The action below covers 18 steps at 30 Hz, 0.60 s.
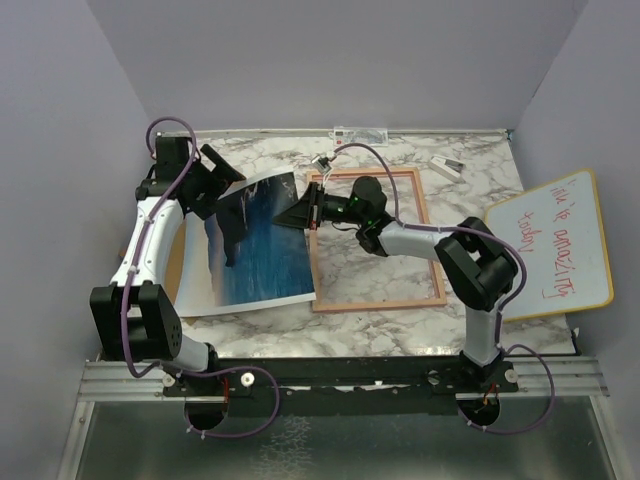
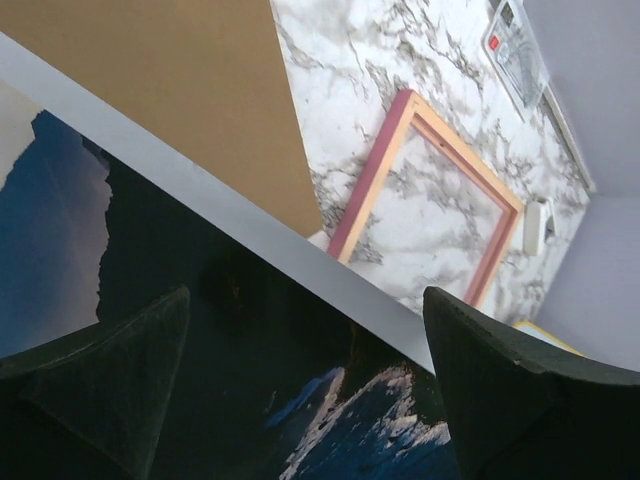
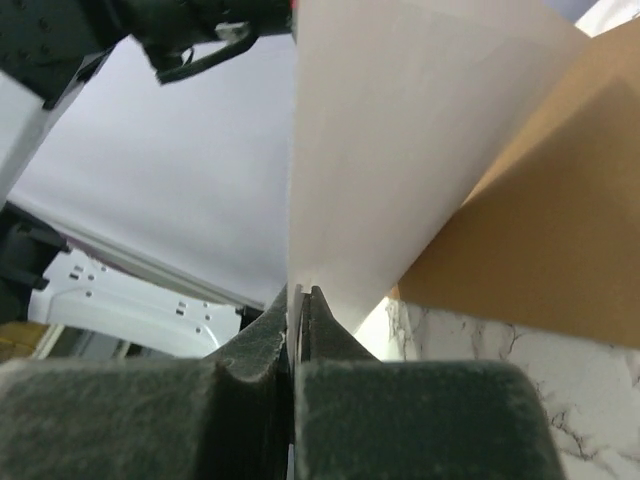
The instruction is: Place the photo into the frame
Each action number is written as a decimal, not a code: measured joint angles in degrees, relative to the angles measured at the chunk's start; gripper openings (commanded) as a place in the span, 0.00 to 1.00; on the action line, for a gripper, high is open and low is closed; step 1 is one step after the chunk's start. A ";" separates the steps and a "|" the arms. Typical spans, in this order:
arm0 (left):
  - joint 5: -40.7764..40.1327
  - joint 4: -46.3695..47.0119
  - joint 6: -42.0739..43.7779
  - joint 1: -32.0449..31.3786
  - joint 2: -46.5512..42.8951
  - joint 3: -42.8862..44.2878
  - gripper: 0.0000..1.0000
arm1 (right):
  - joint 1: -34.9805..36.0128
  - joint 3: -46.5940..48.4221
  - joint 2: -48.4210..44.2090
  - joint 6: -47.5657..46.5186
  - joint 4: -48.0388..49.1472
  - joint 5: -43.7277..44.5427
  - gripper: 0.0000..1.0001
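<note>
Under photo (image 1: 265,250), brown board (image 1: 176,265) mostly hidden; right claw (image 3: 298,296) pinches photo; left claw (image 2: 307,293) open.

Top external: fixed high behind my two bases, tilted down and forward. Farthest view. It takes in the whole marble table (image 1: 400,325), both my arms and the side walls.

Left wrist: low and close over the photo (image 2: 200,330), looking out between my left fingers (image 2: 110,380) and rightward across the table. The frame (image 2: 372,170) lies ahead and the backing board (image 2: 170,90) fills the upper left.

Right wrist: nearest of all. It sights along my right fingers (image 3: 250,350), hard against the photo's white back, angled upward. A strip of board and marble shows at right.

Shared: all three catch the photo, board and marble. Only the top and left wrist views show the frame.
</note>
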 measured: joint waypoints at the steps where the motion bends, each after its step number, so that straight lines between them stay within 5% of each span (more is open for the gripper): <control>1: 1.18 -0.02 -0.96 0.00 0.33 -0.24 0.99 | 0.00 -0.24 -0.85 -1.73 -0.94 -0.44 0.01; 18: 13.31 2.45 -12.98 0.00 -0.35 -8.94 0.95 | 0.28 -0.74 -11.47 -45.92 -34.05 0.79 0.00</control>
